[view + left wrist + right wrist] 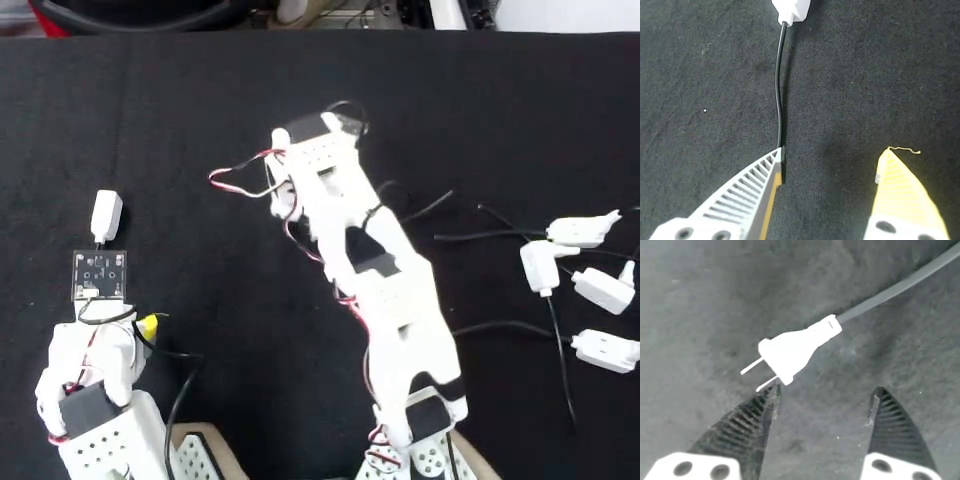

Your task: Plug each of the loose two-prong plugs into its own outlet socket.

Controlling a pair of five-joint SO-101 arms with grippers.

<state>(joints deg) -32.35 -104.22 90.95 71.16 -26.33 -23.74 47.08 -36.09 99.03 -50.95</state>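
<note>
Black cloth table (200,100) spans the high view. Right arm (390,290), white, runs from the near edge up the middle of the table, with red and black wires (235,180) looped at its far end. Left arm (90,380) sits at the near left corner, with a small square circuit board (100,274) at its front. At the far right of the table, a cluster of four white connectors (603,290) on black leads lie close together, well apart from both arms; plug or socket, cannot tell. Left gripper (832,152): released, one white finger (750,190) and one yellow finger (900,190) spread wide over bare cloth, nothing between them. Right gripper (825,390): also released, two black fingers (740,435) apart. Two-prong plug (790,352) lies flat on the cloth just beyond the right gripper, its prongs pointing toward one black fingertip and nearly touching it, with a grey cable (900,287) leading away. A white outlet socket lies just past the circuit board; its thin black cable (779,100) runs back to the tip of the white finger.
</note>
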